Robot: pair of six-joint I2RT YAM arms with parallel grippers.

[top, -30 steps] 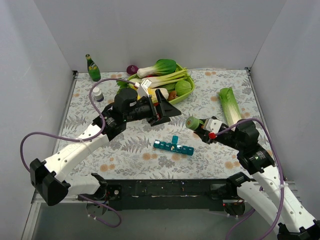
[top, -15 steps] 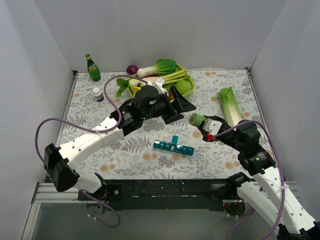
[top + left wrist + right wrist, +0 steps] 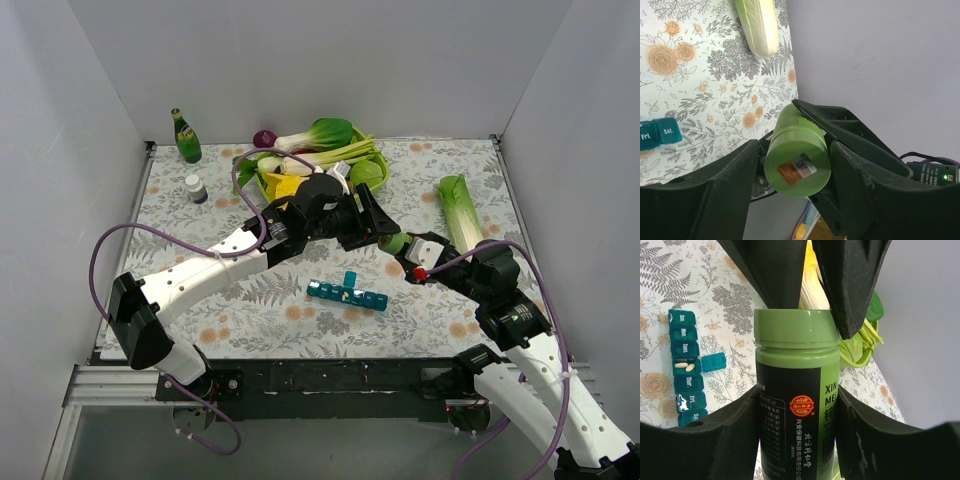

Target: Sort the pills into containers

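Observation:
The teal pill container strip (image 3: pixel 347 294) lies on the table in front of both arms, one lid flipped up (image 3: pixel 350 279). It also shows in the right wrist view (image 3: pixel 686 371), with two pale pills (image 3: pixel 685 366) in the opened compartment, and in the left wrist view (image 3: pixel 660 134). My right gripper (image 3: pixel 412 257) is shut on a green pill bottle (image 3: pixel 796 405) with a black label and holds it above the table. My left gripper (image 3: pixel 384 231) is open, its fingers (image 3: pixel 775 270) straddling the bottle's green cap (image 3: pixel 797 159).
A lime-green basket (image 3: pixel 372 190) of vegetables stands at the back centre. A long pale-green cabbage (image 3: pixel 460 208) lies at the right. A green glass bottle (image 3: pixel 185 136) and a small white bottle (image 3: pixel 196 188) stand at the back left.
My left arm has swung right from in front of the basket until its open fingers reached the bottle's cap. The right gripper has kept holding the bottle, almost still.

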